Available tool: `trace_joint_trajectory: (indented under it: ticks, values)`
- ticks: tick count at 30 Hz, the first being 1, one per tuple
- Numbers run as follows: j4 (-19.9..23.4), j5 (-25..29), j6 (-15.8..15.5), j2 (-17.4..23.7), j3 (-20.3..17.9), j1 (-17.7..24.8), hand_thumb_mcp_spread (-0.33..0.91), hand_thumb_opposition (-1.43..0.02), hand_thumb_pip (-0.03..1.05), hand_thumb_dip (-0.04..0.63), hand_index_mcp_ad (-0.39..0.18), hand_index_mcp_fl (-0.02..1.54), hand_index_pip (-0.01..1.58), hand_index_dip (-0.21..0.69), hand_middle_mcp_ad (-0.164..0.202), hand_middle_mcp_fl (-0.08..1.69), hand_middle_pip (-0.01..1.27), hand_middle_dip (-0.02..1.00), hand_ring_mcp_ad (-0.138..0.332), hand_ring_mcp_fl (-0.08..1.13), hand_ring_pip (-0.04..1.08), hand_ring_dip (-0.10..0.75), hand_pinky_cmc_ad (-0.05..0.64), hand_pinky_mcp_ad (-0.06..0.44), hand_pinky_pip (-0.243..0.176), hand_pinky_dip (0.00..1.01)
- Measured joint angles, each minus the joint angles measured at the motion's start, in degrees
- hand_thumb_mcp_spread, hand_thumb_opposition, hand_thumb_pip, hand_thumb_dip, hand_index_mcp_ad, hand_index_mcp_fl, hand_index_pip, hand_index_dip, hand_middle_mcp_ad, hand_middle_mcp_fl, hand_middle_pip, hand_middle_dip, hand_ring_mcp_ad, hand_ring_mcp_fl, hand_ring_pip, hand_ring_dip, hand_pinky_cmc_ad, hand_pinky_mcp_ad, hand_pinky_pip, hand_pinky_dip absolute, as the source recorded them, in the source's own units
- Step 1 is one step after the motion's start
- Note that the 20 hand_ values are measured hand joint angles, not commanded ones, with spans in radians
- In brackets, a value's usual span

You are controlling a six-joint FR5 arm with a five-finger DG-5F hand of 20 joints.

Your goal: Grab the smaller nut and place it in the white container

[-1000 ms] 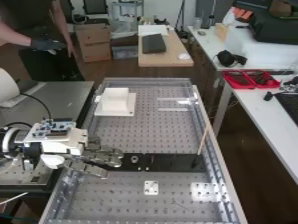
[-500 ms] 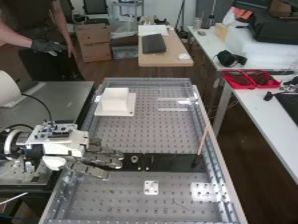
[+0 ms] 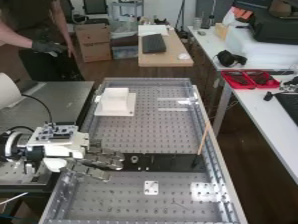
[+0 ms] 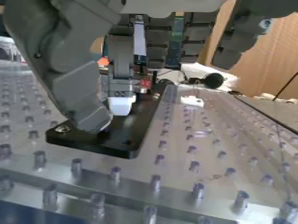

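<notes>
Apparently the smaller nut point(image 4: 62, 129) sits by the black bar's point(image 4: 110, 141) arm-side end, just outside the thumb point(image 4: 80, 95); the grasp likely needs to shift that way. The hand point(image 3: 106, 159) is relaxed, grasping nothing; beyond, the white container point(image 3: 115, 100), then the bearing point(image 3: 134, 159).

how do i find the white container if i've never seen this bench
Start with the long metal bench dotted with holes. In the high view, a flat white plate lies near its far left corner, and the white container stands on that plate. It is raised and boxy, unlike the small flat white piece on the near side of the black bar.
</notes>
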Motion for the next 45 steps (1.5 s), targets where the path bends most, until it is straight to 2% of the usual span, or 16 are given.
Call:
trace_joint_trajectory:
  ticks: [30, 45]
  values:
    - [-0.8, -0.7, -1.2, -0.5, 0.7, -0.2, 0.4, -0.81, 0.76, 0.223, -0.131, 0.0, 1.56, 0.171, 0.035, 0.06, 0.12, 0.22, 0.11, 0.02, 0.09, 0.101, 0.302, 0.215, -0.042, 0.18]
    - [-0.4, -0.7, -0.9, -0.7, 0.7, -0.1, 0.42, -0.81, 0.76, 0.229, -0.127, 0.1, 1.56, 0.164, 0.031, 0.06, 0.12, 0.22, 0.108, 0.02, 0.09, 0.101, 0.298, 0.215, -0.042, 0.18]
